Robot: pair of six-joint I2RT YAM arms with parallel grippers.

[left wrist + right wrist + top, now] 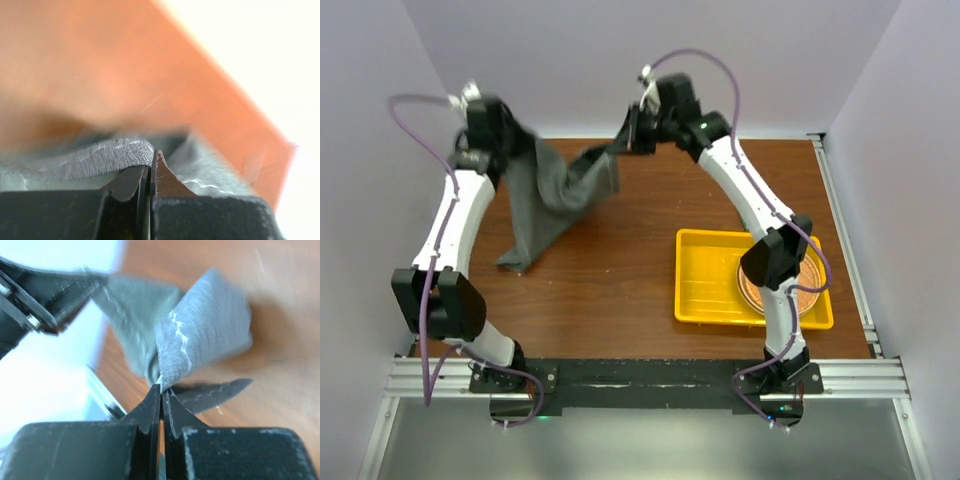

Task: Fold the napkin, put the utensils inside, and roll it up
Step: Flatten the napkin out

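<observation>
Both arms are raised over the far half of the counter (620,285), and the napkin (555,195) hangs between them. The left tool (510,135) is closed on one part of the cloth's edge, above the far left corner of the counter. The right tool (633,130) is closed on another part, near the middle of the far edge. Between the two grips the dark grey cloth sags in loose folds. A long pointed flap drops toward the left edge of the counter, about halfway between its far and near edges. The top view does not show whether that lowest tip touches the wood or hangs just above it.

In the left wrist view, the left tool (151,161) has its fingers pressed together, with a thick grey rim of the napkin (100,157) pinched at their tips. The brown counter behind is blurred. In the right wrist view, the right tool (161,390) is likewise clamped shut on the napkin (200,335). The cloth fans upward from the fingertips, and a pale stitched line runs along one fold.

A yellow tray (705,290) sits by the near right corner of the counter, well apart from the cloth. A round woven orange-brown mat (812,300) lies inside it, partly covered by the right arm. The utensils cannot be made out in any view.
</observation>
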